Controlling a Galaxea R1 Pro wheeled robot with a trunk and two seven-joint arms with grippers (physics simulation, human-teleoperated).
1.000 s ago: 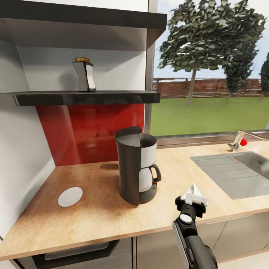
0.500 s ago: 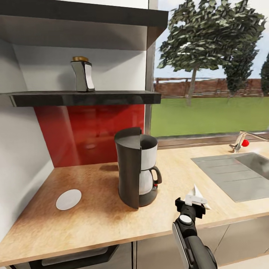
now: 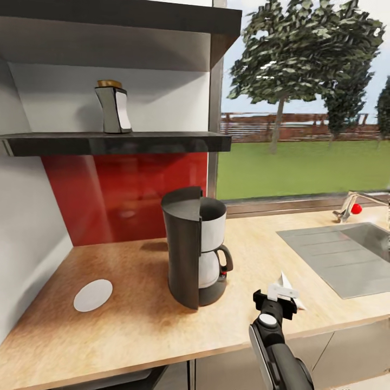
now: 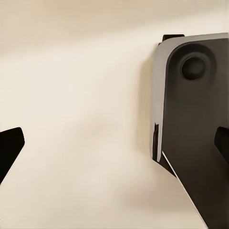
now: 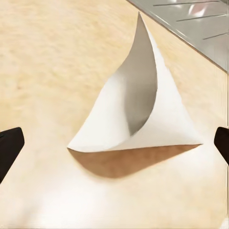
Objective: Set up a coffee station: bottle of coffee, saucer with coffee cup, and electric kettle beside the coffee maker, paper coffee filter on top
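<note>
The right pincer (image 3: 277,297) hides the lower part of the paper filter (image 3: 285,281); the faucet (image 3: 357,201) is cut off at the picture's edge.

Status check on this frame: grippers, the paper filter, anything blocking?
Right gripper open over the paper filter, filter lying on the countertop, not gripped. Left gripper open, empty. Coffee maker stands close by; nothing between gripper and filter.

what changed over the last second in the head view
Mostly the camera moved: the whole scene slid left and slightly down, so the coffee maker, saucer and bottle only appear shifted. The right tool kept its place above the paper filter, open, nothing taken or released. Everything stays put on the counter and shelf.
</note>
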